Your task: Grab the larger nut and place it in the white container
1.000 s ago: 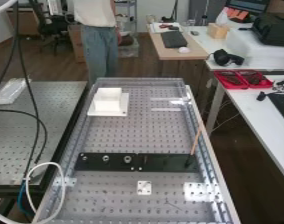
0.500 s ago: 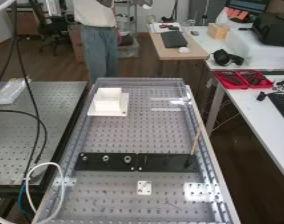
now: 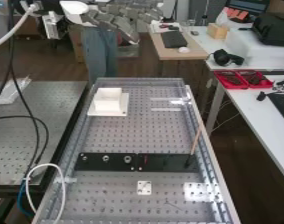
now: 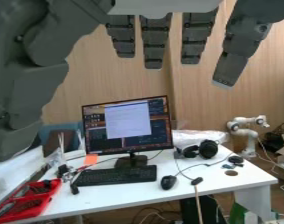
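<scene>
hand: dark grey robot hand [image 3: 119, 21], up at the top of the high view, well apart from the worktop parts
hand state: open, fingers [image 4: 156, 41] extended and spread
white container: square open white box [image 3: 109, 94] on a flat white plate [image 3: 98, 112], by the worktop's [image 3: 126, 131] far left corner
black bar: flat black bar [image 3: 166, 161], lying crosswise between the worktop's left and right edges, nearer than the container
larger nut: round metal nut [image 3: 106, 158], standing on the bar towards the worktop's left edge, between the other two parts
smaller nut: small metal nut [image 3: 84, 158], on the bar, closest to the worktop's left edge
bearing: round metal bearing [image 3: 127, 159], on the bar, on the side of the larger nut away from that edge
stick: thin copper-coloured stick [image 3: 195, 142], tilted, lower end at the bar by the worktop's right edge
small plate: small white square plate [image 3: 144, 188], on the worktop, nearer than the bar
side desk: white desk [image 4: 186, 186] with black monitor [image 4: 128, 125], black keyboard [image 4: 117, 175] in front of it, black mouse [image 4: 168, 182] beside the keyboard, black headphones [image 4: 207, 149] near the monitor
red trays: red plastic trays [image 4: 26, 205], at the desk's edge, holding dark items
</scene>
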Controlling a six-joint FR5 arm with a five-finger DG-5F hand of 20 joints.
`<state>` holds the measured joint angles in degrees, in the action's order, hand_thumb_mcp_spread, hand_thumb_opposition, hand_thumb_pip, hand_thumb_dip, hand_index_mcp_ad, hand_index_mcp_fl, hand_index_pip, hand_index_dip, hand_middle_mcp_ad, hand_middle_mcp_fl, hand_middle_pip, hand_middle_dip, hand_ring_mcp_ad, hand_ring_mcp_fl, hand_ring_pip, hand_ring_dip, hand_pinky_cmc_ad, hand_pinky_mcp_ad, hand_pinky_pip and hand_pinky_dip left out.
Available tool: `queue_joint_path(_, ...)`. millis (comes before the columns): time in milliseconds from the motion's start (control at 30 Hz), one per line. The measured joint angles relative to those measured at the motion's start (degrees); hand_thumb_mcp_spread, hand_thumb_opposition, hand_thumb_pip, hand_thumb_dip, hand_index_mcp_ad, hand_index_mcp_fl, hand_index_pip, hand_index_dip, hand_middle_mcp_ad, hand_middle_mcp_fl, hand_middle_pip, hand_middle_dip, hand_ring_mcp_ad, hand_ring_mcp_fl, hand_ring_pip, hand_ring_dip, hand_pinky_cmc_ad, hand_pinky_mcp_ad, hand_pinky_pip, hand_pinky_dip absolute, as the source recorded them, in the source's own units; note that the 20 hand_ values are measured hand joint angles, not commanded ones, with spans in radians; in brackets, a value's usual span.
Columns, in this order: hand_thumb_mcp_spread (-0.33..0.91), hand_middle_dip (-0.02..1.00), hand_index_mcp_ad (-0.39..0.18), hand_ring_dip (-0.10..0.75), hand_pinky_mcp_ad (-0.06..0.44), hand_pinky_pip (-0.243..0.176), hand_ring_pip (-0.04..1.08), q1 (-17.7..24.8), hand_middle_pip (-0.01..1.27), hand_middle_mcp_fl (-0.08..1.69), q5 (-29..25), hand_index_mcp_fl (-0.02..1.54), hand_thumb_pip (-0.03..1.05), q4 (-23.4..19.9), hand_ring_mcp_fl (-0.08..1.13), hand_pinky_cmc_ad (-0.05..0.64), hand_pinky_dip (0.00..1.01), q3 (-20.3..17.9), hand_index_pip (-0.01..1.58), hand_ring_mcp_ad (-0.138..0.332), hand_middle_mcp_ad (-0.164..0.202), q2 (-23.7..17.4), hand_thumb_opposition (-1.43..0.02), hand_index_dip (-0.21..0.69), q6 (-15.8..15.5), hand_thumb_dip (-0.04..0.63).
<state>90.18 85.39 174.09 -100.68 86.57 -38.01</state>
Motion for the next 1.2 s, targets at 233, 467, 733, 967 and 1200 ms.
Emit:
queue_joint_path(233, 0.22, 0.22, -0.033, 0.155, 0.347, -0.105, 0.10, 1.0, 0.14, 0.06, -5.7, 0.04, 0.47, -5.8, 0.01, 0.396, 0.63, -7.4, 0.09, 0.183, 0.063, -0.9, -0.73, -0.009, 0.1, 0.075)
queue_joint_path(467, 0.22, 0.22, -0.033, 0.152, 0.344, -0.105, 0.10, 1.7, 0.13, 0.05, -13.4, 0.04, 0.54, -11.8, 0.01, 0.398, 0.64, -14.5, 0.10, 0.183, 0.063, -1.6, -0.74, -0.035, 0.9, 0.094)
queue_joint_path(733, 0.22, 0.22, -0.033, 0.157, 0.347, -0.105, 0.10, 3.7, 0.14, 0.10, -23.3, 0.04, 0.55, -17.1, 0.01, 0.398, 0.67, -19.9, 0.10, 0.188, 0.063, -0.6, -0.74, -0.035, 3.2, 0.112)
queue_joint_path(967, 0.22, 0.22, -0.033, 0.157, 0.347, -0.105, 0.10, 6.4, 0.13, 0.09, -31.8, 0.05, 0.55, -21.6, 0.01, 0.398, 0.67, -23.2, 0.15, 0.190, 0.061, 1.5, -0.74, -0.033, 5.3, 0.113)
queue_joint_path(1200, 0.24, 0.22, -0.033, 0.157, 0.347, -0.105, 0.10, 9.1, 0.13, 0.08, -40.2, 0.05, 0.56, -26.7, 0.00, 0.398, 0.68, -24.8, 0.36, 0.192, 0.061, 3.9, -0.76, -0.012, 5.9, 0.126)
